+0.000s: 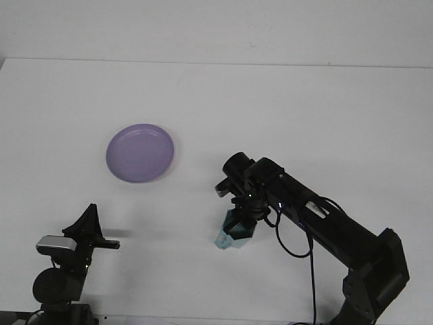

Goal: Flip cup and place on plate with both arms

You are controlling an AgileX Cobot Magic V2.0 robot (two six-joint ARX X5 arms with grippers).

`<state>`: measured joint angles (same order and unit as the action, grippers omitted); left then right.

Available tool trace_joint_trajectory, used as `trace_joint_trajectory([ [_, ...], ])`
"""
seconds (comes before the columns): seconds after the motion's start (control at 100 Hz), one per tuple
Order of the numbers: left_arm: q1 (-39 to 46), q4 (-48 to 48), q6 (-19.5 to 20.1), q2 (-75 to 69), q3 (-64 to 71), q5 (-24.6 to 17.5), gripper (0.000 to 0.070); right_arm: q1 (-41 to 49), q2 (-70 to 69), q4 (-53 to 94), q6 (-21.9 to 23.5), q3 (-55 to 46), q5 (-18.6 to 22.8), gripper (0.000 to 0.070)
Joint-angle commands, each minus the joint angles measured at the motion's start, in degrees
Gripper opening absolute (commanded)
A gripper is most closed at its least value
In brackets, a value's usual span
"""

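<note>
Near the desk's (284, 101) front-left corner, the left gripper (91, 223) is sitting idle, fingers closed together; the right gripper (238, 227) is clamping the teal cup (231, 238) mid-desk; farther back, the purple plate (140, 152) is lying unobstructed.

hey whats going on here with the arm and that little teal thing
The right arm is stretched out over the white table with its claw shut on a teal cup, holding it low near the table's middle. The purple plate sits empty, up and to the left of the cup. The left claw waits near the front left edge, holding nothing.
</note>
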<state>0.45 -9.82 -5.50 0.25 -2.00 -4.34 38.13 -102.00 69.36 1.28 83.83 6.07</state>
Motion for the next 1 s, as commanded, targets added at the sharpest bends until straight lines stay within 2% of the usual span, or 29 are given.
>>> trace_joint_trajectory([
  [0.0,-0.1,-0.5,-0.2,0.0,0.5,-0.1,0.0012,0.3,-1.6,-0.3,-1.0,1.3,0.0,0.0006],
  [0.06,-0.1,-0.5,-0.2,0.0,0.5,-0.1,0.0012,0.3,-1.6,-0.5,-1.1,1.4,0.7,0.0020],
  [0.09,-0.1,-0.5,-0.2,0.0,0.5,-0.1,0.0012,0.3,-1.6,-0.4,-2.2,1.4,2.3,0.0083],
  [0.12,-0.1,-0.5,-0.2,0.0,0.5,-0.1,0.0012,0.2,-1.6,-0.1,-3.3,1.4,3.0,0.0215],
  [0.18,-0.1,-0.5,-0.2,0.0,0.5,-0.1,0.0012,-0.2,-1.6,0.3,-2.8,1.4,2.8,0.0556],
  [0.19,-0.1,-0.5,-0.2,0.0,0.5,-0.1,0.0012,-0.2,-1.6,0.3,-2.8,1.4,2.8,0.0581],
  [0.2,-0.1,-0.5,-0.2,0.0,0.5,-0.1,0.0012,-0.3,-1.6,0.4,-2.8,1.4,2.9,0.0646],
  [0.22,-0.1,-0.5,-0.2,0.0,0.5,-0.1,0.0012,-0.4,-1.6,0.6,-2.8,1.4,2.9,0.0700],
  [0.4,-0.1,-0.5,-0.2,0.0,0.5,-0.1,0.0012,-1.3,-0.7,2.7,-3.3,3.8,4.5,0.0700],
  [0.64,-0.1,-0.5,-0.2,0.0,0.5,-0.2,0.0012,-3.8,7.3,2.2,-3.5,10.4,4.4,0.0700],
  [0.71,-0.1,-0.5,-0.2,0.0,0.5,-0.2,0.0012,-5.1,10.9,-0.4,-3.0,10.8,4.4,0.0661],
  [0.75,-0.1,-0.5,-0.2,0.0,0.5,-0.2,0.0012,-6.1,13.1,-2.1,-2.8,10.8,4.4,0.0585],
  [0.81,-0.1,-0.5,-0.2,0.0,0.5,-0.2,0.0012,-7.9,16.7,-4.4,-2.8,10.7,4.4,0.0422],
  [0.88,-0.1,-0.6,-0.6,0.0,0.5,-0.2,0.0012,-10.3,21.1,-7.0,-2.8,10.5,4.3,0.0167],
  [0.92,-0.1,-0.6,-1.1,0.0,0.5,-0.2,0.0012,-11.5,23.8,-8.7,-2.8,9.7,4.1,0.0048],
  [0.95,-0.1,-0.6,-1.5,0.0,0.5,-0.2,0.0012,-12.3,25.8,-10.3,-2.8,8.8,3.9,0.0000],
  [0.99,-0.1,-0.6,-1.5,0.0,0.5,-0.2,0.0012,-13.5,28.8,-12.7,-2.8,6.8,2.9,0.0000],
])
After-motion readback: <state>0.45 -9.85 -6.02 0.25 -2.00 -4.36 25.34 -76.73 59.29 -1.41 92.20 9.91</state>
